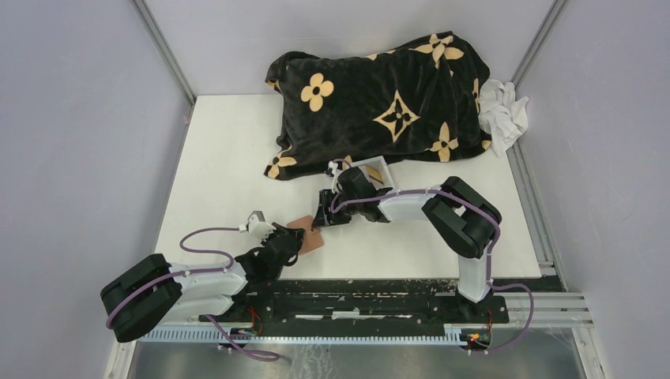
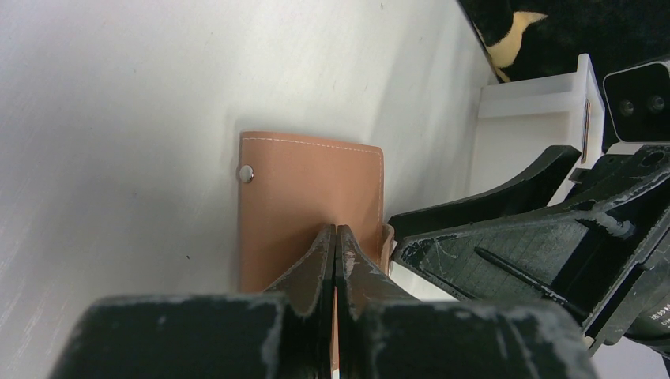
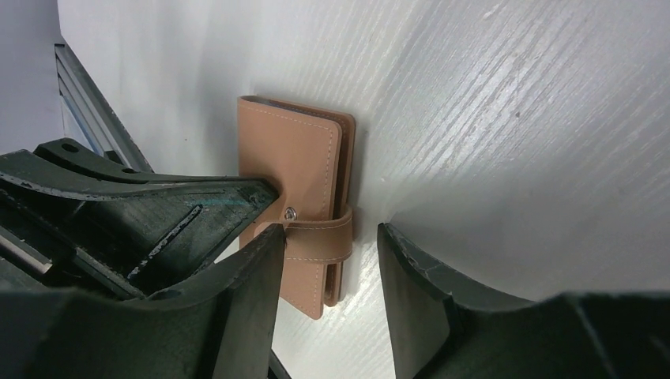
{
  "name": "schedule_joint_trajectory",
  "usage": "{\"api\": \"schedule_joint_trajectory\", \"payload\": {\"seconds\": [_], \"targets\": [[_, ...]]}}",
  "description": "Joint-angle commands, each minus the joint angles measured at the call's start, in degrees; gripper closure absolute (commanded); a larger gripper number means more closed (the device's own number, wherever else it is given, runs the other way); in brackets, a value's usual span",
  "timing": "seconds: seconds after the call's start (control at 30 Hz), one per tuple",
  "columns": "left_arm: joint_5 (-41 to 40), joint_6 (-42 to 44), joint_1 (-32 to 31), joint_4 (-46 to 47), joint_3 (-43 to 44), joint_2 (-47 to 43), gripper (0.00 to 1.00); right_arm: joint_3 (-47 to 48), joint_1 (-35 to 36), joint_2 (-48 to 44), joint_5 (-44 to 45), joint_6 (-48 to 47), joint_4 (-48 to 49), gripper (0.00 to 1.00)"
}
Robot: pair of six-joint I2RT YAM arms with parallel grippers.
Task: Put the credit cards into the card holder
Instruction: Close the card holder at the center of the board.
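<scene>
In the right wrist view, not overhead, the card holder's [image 3: 291, 154] strap [image 3: 322, 238] shows.

Tan leather card holder [image 2: 308, 205] with pale stitching, black blanket [image 1: 379, 95] patterned with gold flowers, white table [image 1: 229, 150]

Overhead view wide — wrists share card holder [image 2: 308, 197]

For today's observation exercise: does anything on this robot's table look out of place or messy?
A black flower-patterned blanket lies bunched along the far edge of the table, with a crumpled white cloth beside it. Both look like leftovers unrelated to a card task. Nothing looks damaged.
</scene>
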Motion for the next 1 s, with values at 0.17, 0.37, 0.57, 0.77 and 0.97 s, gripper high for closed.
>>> {"api": "schedule_joint_trajectory", "payload": {"seconds": [0.17, 0.37, 0.57, 0.77, 0.97], "targets": [[-1.0, -2.0, -0.2, -6.9, -0.8, 1.8, 0.97, -0.9, 1.2, -0.1, -1.3, 1.8, 4.9, 0.46], [-1.0, -2.1, -0.2, -6.8, -0.8, 1.8, 0.97, -1.0, 2.3, 0.2, -1.0, 2.2, 5.4, 0.46], [-1.0, -2.1, -0.2, -6.7, -0.9, 1.9, 0.97, -1.2, 2.9, 0.9, -0.6, 2.6, 6.1, 0.47], [-1.0, -2.1, -0.2, -6.6, -1.0, 2.0, 0.97, -1.4, 3.2, 1.2, -0.4, 2.9, 6.9, 0.49], [-1.0, -2.1, -0.2, -6.5, -1.2, 2.0, 0.97, -1.3, 3.4, 1.4, -0.2, 2.8, 6.7, 0.5]]}}
